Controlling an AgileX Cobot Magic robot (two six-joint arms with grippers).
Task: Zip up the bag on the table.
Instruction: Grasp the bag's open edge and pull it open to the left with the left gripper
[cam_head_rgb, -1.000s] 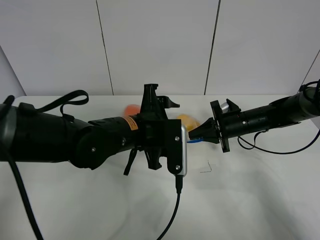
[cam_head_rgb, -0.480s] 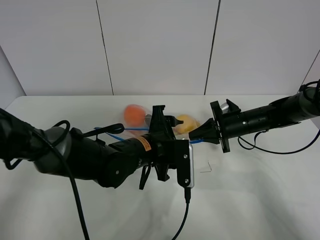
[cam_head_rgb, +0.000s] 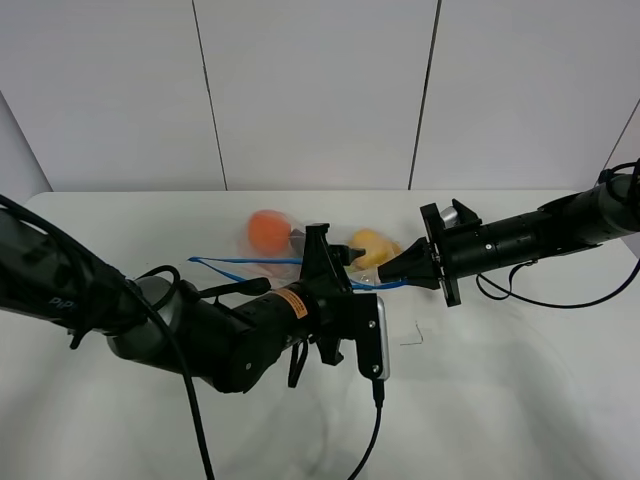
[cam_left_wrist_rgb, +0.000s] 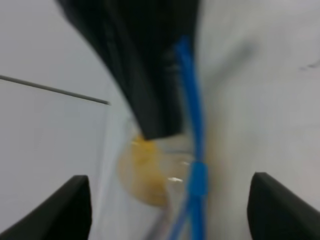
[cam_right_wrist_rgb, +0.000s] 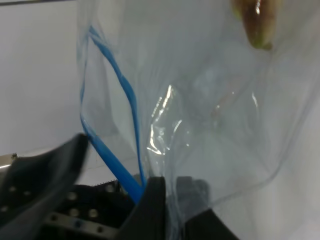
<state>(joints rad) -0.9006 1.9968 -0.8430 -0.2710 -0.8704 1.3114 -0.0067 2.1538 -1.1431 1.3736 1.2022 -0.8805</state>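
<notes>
Bag (cam_head_rgb: 285, 255) w/ orange fruit (cam_head_rgb: 267, 230) and yellow fruit (cam_head_rgb: 372, 245) inside sits on bench (cam_head_rgb: 520, 390), R fingers (cam_head_rgb: 387, 272) clamped shut on one end of its blue zipper strip (cam_left_wrist_rgb: 192, 110), L fingers (cam_head_rgb: 330, 255) spread wide astride same strip, gripping nothing.

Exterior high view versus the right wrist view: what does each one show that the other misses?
Only the high view shows both arms at length and the orange fruit. Only the right wrist view shows, close up, the right gripper pinching crinkled clear plastic. Both show the bag and its blue zipper strip.
</notes>
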